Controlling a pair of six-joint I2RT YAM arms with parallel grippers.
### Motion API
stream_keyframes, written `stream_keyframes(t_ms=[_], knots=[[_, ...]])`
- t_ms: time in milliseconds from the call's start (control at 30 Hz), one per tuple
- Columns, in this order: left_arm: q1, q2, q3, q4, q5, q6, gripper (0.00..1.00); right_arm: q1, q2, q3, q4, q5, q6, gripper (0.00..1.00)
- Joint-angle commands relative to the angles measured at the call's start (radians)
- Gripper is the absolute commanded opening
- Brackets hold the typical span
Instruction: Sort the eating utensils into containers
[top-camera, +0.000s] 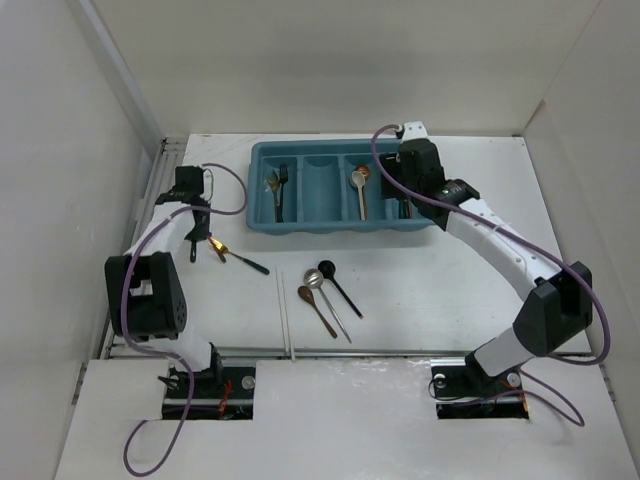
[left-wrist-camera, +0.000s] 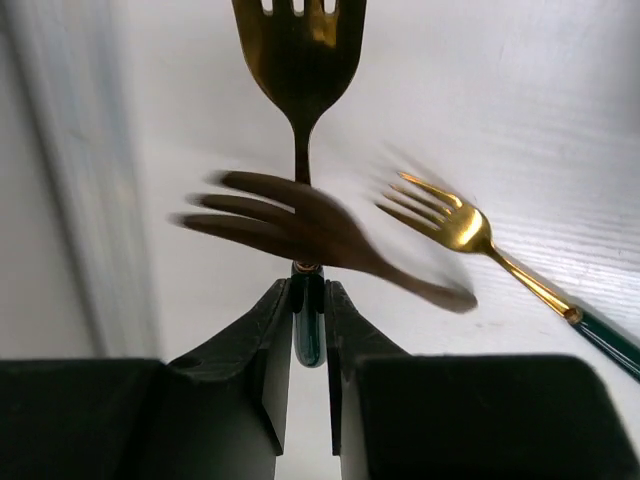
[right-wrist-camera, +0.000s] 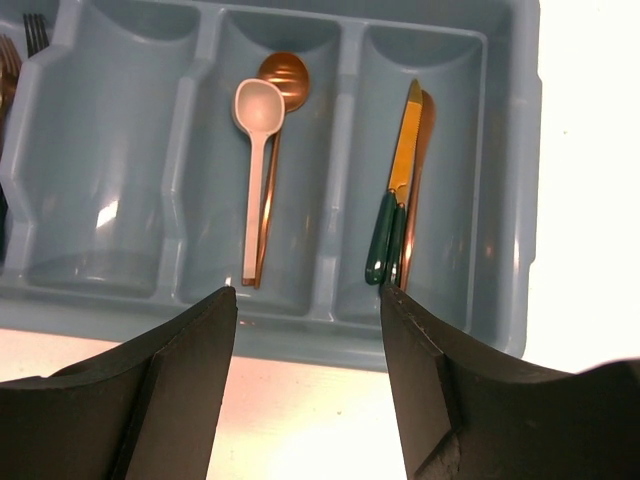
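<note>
Walls (top-camera: 60, 150) enclose the white table (top-camera: 420, 290); left gripper (left-wrist-camera: 308, 288) pinches a fork (left-wrist-camera: 300, 50), right gripper (right-wrist-camera: 308, 300) gapes.

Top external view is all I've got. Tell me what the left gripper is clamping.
Observer: The left gripper is shut on the dark green handle of a gold fork, tines pointing away.
Operator: Report the right gripper.
Observer: The right gripper is open and empty; the near wall of the tray shows between its fingers.
Operator: List the rightmost slot; the arm covers it.
Observer: Two green-handled gold knives and a copper knife lie side by side there.
</note>
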Motion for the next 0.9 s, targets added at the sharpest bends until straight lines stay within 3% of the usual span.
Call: stream_keyframes(t_ms=[0,167,333,567,700,867], knots=[[-0.023,-0.119,-0.037,0.157,-0.142,0.249,0.00,-0.004,0.022,0.064,0.031,0.006,-0.013,0.65],[-0.023,-0.139,-0.046,0.183,-0.166,0.328,0.00,-0.004,0.031,0.084,0.041,-0.013,-0.022,0.65],[-0.023,-0.139,0.102,0.179,-0.091,0.313,0.00,-0.013,0.031,0.084,0.041,-0.013,-0.022,0.65],[-0.079,-0.030,0.496,0.044,0.180,0.077,0.00,-0.013,0.031,0.074,0.050,-0.031,-0.022,0.65],[-0.179,0.029,0.523,0.062,0.378,-0.052,0.00,-0.013,0.031,0.065,0.050,-0.031,-0.013,0.65],[-0.271,0.135,0.523,0.099,0.435,-0.177,0.00,-0.013,0.012,0.053,0.041,-0.020,-0.013,0.65]])
